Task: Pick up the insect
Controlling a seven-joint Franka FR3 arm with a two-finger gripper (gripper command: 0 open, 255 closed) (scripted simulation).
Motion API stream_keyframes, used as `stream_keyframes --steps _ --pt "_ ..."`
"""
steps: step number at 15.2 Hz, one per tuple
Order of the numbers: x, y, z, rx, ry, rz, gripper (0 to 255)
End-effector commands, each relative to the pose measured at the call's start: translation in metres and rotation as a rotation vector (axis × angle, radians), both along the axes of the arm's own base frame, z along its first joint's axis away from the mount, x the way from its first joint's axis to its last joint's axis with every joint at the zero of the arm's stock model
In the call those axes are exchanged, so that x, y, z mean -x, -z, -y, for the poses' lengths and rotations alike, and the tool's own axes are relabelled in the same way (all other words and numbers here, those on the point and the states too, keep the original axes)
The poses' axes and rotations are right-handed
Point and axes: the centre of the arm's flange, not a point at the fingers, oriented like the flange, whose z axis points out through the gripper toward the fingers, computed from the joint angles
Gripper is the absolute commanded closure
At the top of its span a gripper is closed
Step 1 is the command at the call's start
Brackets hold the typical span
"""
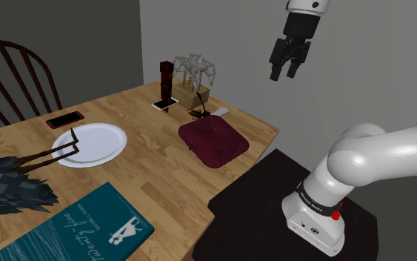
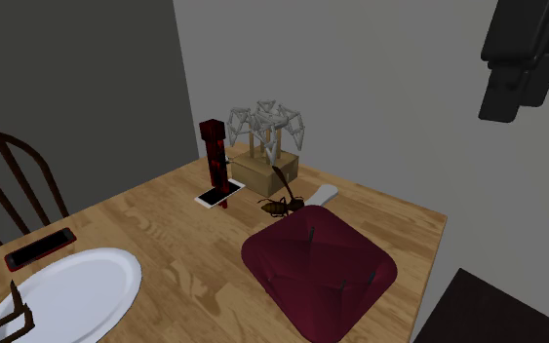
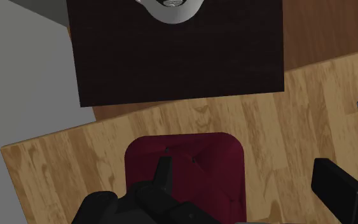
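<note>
The insect [image 1: 198, 113] is a small brown bug with long feelers. It lies on the wooden table [image 1: 155, 185] between the maroon cushion [image 1: 212, 141] and a wood block, as the second exterior view also shows with the insect [image 2: 282, 205] just behind the cushion [image 2: 319, 268]. My black gripper [image 1: 286, 74] hangs high in the air, well above and to the shoulder view's right of the insect, its fingers apart and empty. In the wrist view the gripper [image 3: 241, 167] looks straight down on the cushion [image 3: 190, 159].
A grey spidery sculpture [image 1: 197, 70] on a wood block and a red-black figure [image 1: 167, 81] standing on a phone are close behind the insect. A white plate [image 1: 92, 143], red phone [image 1: 65, 119], teal book [image 1: 81, 230] and chair [image 1: 14, 74] lie toward the shoulder view's left. The dark stand [image 1: 273, 193] adjoins the table.
</note>
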Motion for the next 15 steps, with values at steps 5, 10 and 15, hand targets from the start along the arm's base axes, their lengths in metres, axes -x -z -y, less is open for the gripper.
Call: stream_keyframes --steps 5,10,15 --pt "-0.028 0.035 0.021 -0.010 -0.027 0.036 0" --pt "-0.066 0.078 0.045 -0.022 -0.062 0.082 0" --pt "-0.107 0.119 0.068 -0.034 -0.096 0.127 0"
